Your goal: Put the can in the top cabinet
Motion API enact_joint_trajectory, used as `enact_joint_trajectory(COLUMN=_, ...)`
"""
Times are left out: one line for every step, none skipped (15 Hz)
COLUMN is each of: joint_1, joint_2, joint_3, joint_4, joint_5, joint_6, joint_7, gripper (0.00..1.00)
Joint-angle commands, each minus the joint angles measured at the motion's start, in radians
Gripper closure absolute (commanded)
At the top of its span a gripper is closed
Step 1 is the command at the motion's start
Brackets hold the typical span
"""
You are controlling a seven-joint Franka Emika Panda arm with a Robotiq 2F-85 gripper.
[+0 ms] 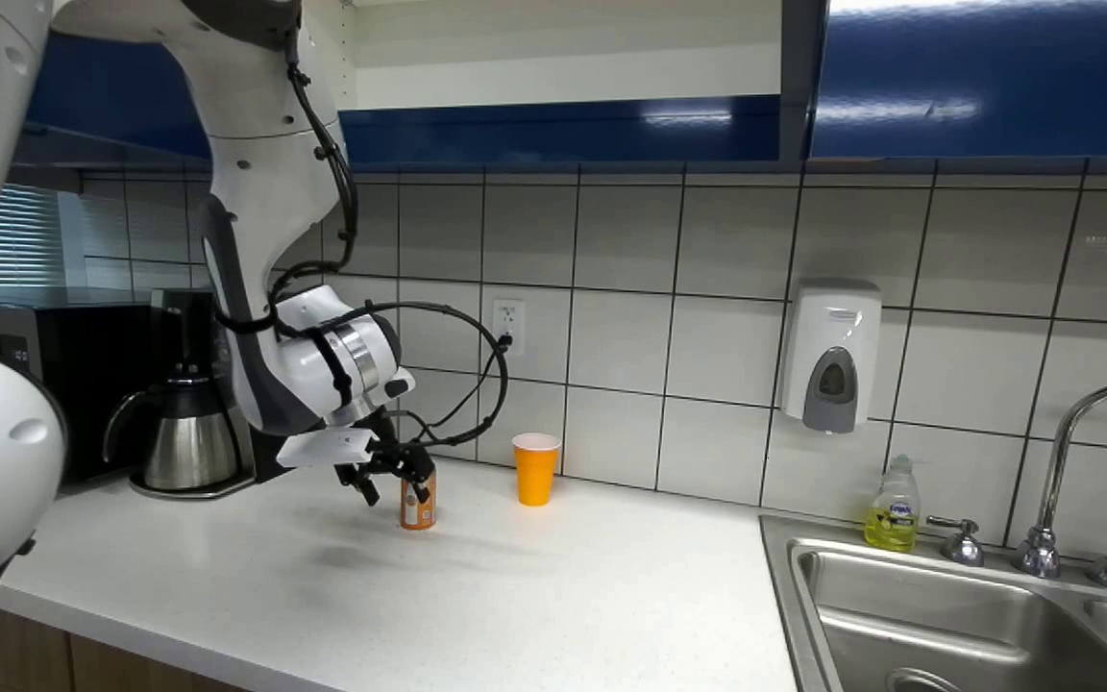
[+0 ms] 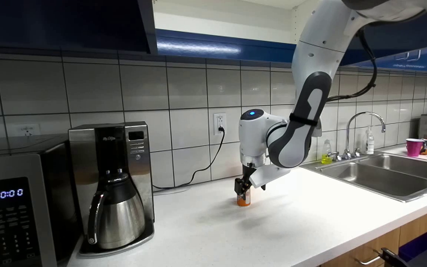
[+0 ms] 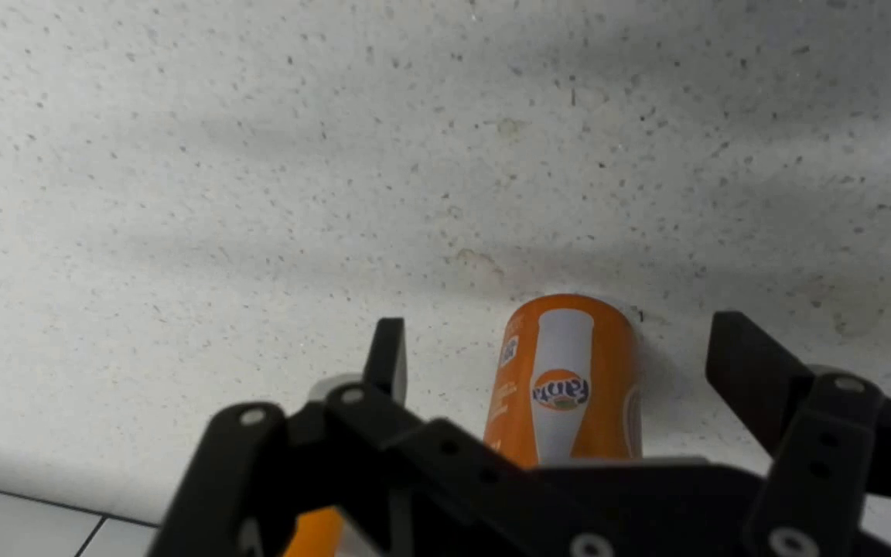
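The orange can (image 1: 418, 509) stands upright on the white counter. Its lower part also shows in an exterior view (image 2: 244, 200), and its top is hidden by the gripper. In the wrist view the can (image 3: 569, 379), with a pale label and a Fanta logo, lies between the two spread fingers, with a gap on each side. My gripper (image 3: 558, 325) is open, pointing down and tilted at the can; it also shows in both exterior views (image 1: 397, 496) (image 2: 252, 191). The top cabinet (image 1: 568, 62) hangs above, open, with a pale interior (image 2: 221, 18) and blue lower edge; the arm covers part of it.
A bright orange cup (image 1: 535, 471) stands near the can by the tiled wall. A coffee maker (image 2: 135, 133) with a steel carafe and a microwave (image 2: 45, 167) stand at one end. The sink (image 1: 928, 596) and a soap bottle (image 1: 894, 509) are at the other.
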Motion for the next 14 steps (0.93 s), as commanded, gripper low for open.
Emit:
enact_joint_trajectory(joint_1=0.056, joint_2=0.047, joint_3=-0.050, joint_4=0.068, joint_5=-0.126, joint_6=0.022, joint_7=0.165, gripper=0.00)
enact_joint_trajectory(joint_1=0.068, joint_2=0.055, joint_3=-0.061, joint_4=0.079, joint_5=-0.156, joint_6=0.023, joint_7=0.210, gripper=0.00)
enact_joint_trajectory(joint_1=0.079, joint_2=0.062, joint_3=-0.070, joint_4=0.089, joint_5=-0.182, joint_6=0.023, joint_7=0.247, gripper=0.00)
enact_joint_trajectory(joint_1=0.089, joint_2=0.069, joint_3=-0.079, joint_4=0.098, joint_5=-0.209, joint_6=0.023, joint_7=0.286, gripper=0.00)
enact_joint_trajectory(joint_1=0.099, joint_2=0.075, joint_3=-0.089, joint_4=0.106, joint_5=-0.239, joint_6=0.022, joint_7=0.328, gripper=0.00)
enact_joint_trajectory(joint_1=0.107, joint_2=0.082, joint_3=-0.096, joint_4=0.114, joint_5=-0.265, joint_6=0.020, joint_7=0.367, gripper=0.00)
enact_joint_trajectory(joint_1=0.114, joint_2=0.088, joint_3=-0.103, joint_4=0.121, joint_5=-0.289, joint_6=0.020, joint_7=0.405, gripper=0.00)
enact_joint_trajectory(joint_1=0.120, joint_2=0.094, joint_3=-0.110, joint_4=0.128, joint_5=-0.316, joint_6=0.019, joint_7=0.442, gripper=0.00)
enact_joint_trajectory(joint_1=0.126, joint_2=0.100, joint_3=-0.116, joint_4=0.134, joint_5=-0.341, joint_6=0.016, joint_7=0.476, gripper=0.00)
enact_joint_trajectory(joint_1=0.130, joint_2=0.106, joint_3=-0.120, joint_4=0.140, joint_5=-0.362, joint_6=0.014, joint_7=0.504, gripper=0.00)
enact_joint_trajectory(joint_1=0.134, joint_2=0.111, joint_3=-0.125, joint_4=0.145, joint_5=-0.383, joint_6=0.013, joint_7=0.532, gripper=0.00)
enact_joint_trajectory(joint_1=0.135, joint_2=0.117, joint_3=-0.128, joint_4=0.150, joint_5=-0.403, joint_6=0.012, joint_7=0.558, gripper=0.00)
enact_joint_trajectory(joint_1=0.138, joint_2=0.122, joint_3=-0.131, joint_4=0.157, joint_5=-0.422, joint_6=0.009, joint_7=0.583, gripper=0.00)
enact_joint_trajectory(joint_1=0.141, joint_2=0.126, joint_3=-0.135, joint_4=0.162, joint_5=-0.441, joint_6=0.006, joint_7=0.609, gripper=0.00)
